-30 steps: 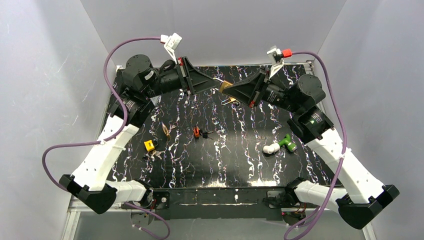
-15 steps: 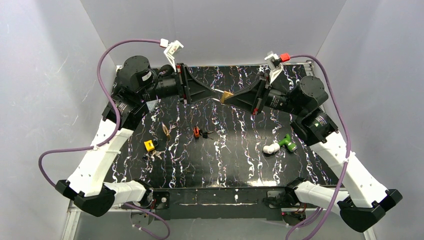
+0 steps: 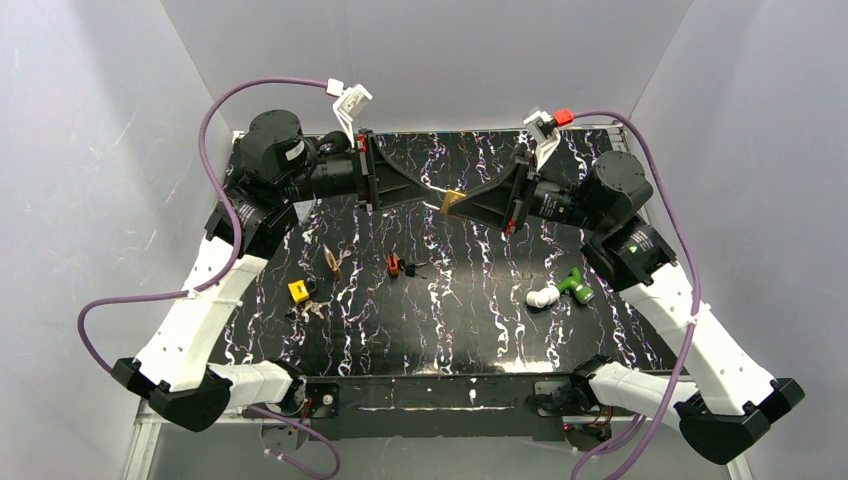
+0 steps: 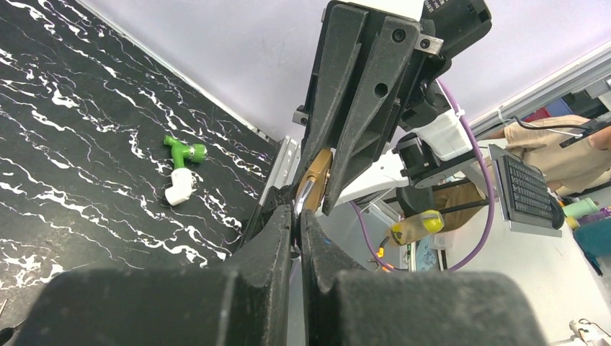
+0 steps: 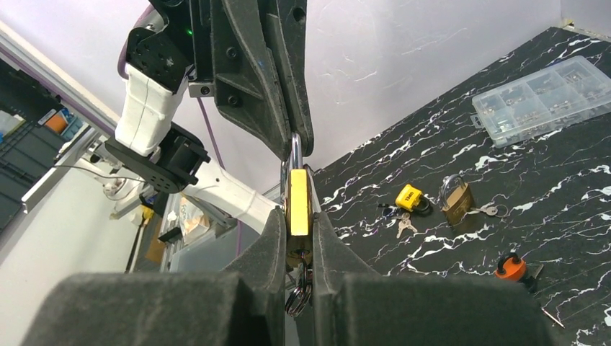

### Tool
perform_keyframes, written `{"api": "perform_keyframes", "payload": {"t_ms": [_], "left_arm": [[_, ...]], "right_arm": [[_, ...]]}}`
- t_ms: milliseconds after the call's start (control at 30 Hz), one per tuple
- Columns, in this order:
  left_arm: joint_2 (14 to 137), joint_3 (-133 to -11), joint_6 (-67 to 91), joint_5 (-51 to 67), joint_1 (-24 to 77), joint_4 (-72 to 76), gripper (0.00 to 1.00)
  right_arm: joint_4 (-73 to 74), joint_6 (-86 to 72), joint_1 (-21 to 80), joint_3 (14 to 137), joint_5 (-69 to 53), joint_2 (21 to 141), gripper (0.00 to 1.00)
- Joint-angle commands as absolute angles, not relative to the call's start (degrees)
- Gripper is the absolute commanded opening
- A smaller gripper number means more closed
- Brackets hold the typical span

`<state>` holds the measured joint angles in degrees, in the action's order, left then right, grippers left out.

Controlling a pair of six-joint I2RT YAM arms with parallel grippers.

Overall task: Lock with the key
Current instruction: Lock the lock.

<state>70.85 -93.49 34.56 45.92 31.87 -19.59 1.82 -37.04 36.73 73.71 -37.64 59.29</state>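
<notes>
A brass padlock (image 3: pixel 452 200) hangs in the air over the far middle of the table, between the two arms. My right gripper (image 5: pixel 296 216) is shut on its body (image 5: pixel 297 202). The key (image 5: pixel 300 254) sits in the keyhole on the underside, its ring (image 5: pixel 298 297) dangling between my right fingers. My left gripper (image 4: pixel 297 216) comes from the opposite side and is shut on the silver shackle (image 4: pixel 303 196). In the right wrist view the shackle (image 5: pixel 295 153) shows just below the left fingertips (image 5: pixel 302 133).
On the table lie a yellow padlock (image 3: pixel 298 291) with keys, a second brass padlock (image 3: pixel 331 259), a small orange lock (image 3: pixel 393 264) and a green-and-white fitting (image 3: pixel 560 288). A clear compartment box (image 5: pixel 537 99) stands on the table's left side, hidden under the left arm in the top view.
The padlock has dropped slightly and turned more edge-on. The left arm has shifted slightly, and its fingers now pinch the shackle. The right grip is unchanged.
</notes>
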Motion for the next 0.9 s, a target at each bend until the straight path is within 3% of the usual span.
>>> {"api": "perform_keyframes", "payload": {"t_ms": [0,867], "left_arm": [[70.73,-93.44,32.5,47.31,32.08,-20.22,0.0],[72.89,-94.61,28.86,44.09,35.08,-22.94,0.0]], "right_arm": [[-0.11,-37.53,36.72,76.55,-39.16,59.75,0.01],[-8.08,-44.46,36.0,75.65,-46.59,63.28,0.01]]}}
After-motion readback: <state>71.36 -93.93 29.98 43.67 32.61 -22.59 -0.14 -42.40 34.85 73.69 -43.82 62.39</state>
